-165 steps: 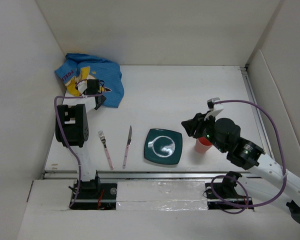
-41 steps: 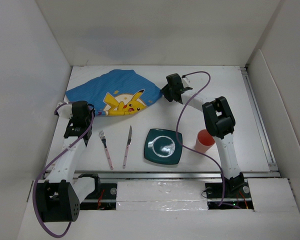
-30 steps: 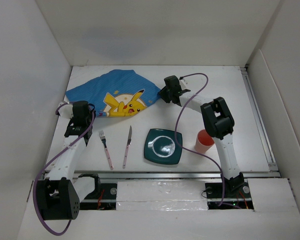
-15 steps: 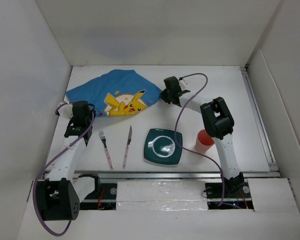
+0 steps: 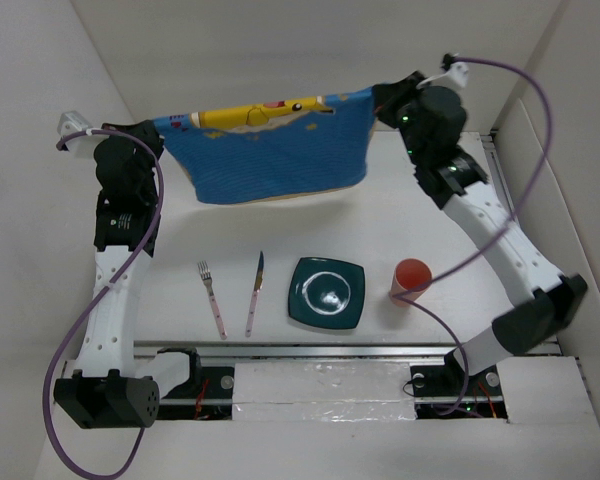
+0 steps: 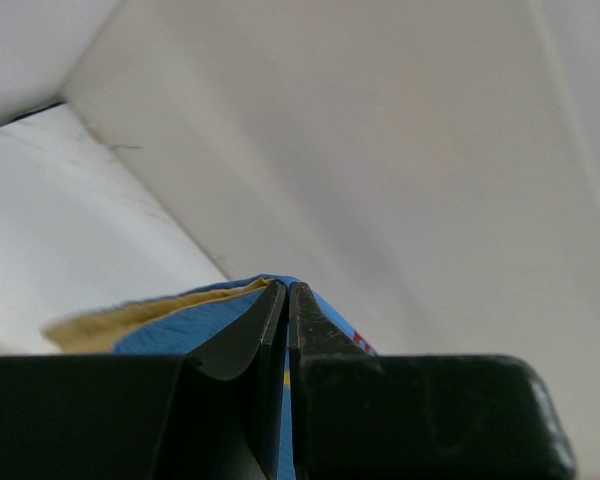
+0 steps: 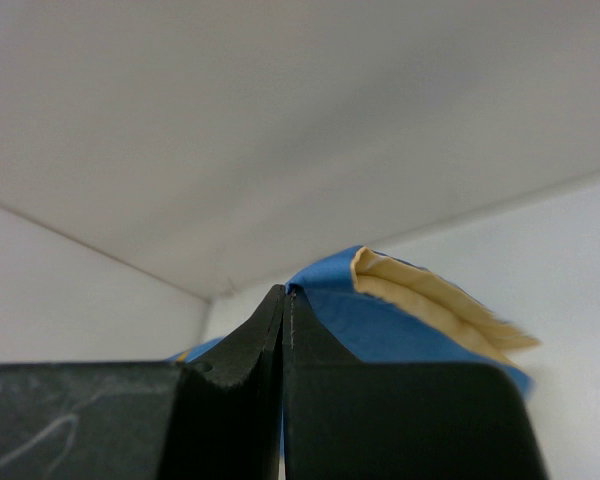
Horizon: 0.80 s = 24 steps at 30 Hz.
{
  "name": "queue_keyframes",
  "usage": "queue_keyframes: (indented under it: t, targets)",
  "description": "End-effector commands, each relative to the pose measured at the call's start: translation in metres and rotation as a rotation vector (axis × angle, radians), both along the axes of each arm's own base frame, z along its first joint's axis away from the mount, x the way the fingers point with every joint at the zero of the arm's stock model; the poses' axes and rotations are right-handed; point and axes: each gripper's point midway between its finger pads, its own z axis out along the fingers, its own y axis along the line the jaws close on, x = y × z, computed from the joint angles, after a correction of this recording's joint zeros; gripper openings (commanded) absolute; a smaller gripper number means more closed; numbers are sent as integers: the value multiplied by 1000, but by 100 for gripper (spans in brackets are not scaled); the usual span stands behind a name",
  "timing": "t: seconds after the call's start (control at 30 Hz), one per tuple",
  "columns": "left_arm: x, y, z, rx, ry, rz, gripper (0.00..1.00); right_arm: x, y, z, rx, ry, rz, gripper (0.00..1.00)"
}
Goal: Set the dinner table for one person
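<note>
I see one white table (image 5: 310, 225) with a metal rail along its near edge, and everything else sits on it or hangs over it. I have two arms up over its far half. Between them hangs one blue mat (image 5: 270, 150), stretched out, its yellow print along the top edge. My left gripper (image 5: 163, 124) is pinched onto the mat's upper left corner, and my right gripper (image 5: 382, 98) is pinched onto the upper right corner. Both wrist views show the jaws pressed together with blue cloth between them. I cannot tell whether the mat's lower edge touches the table.

Near the rail, in a row, I count one dark green square plate (image 5: 327, 293), one red cup (image 5: 412, 275) just to its right, one knife (image 5: 255, 292) to its left, and one fork (image 5: 211, 297) left of the knife. None of the four touch.
</note>
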Motion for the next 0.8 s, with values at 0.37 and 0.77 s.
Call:
queue_keyframes:
  t: [0.37, 0.77]
  targets:
    - [1, -53, 43, -32, -204, -273, 0, -89, -120, 96, -231, -137, -176, 0]
    - [158, -86, 26, 87, -23, -412, 0, 50, -106, 50, -230, -10, 13, 0]
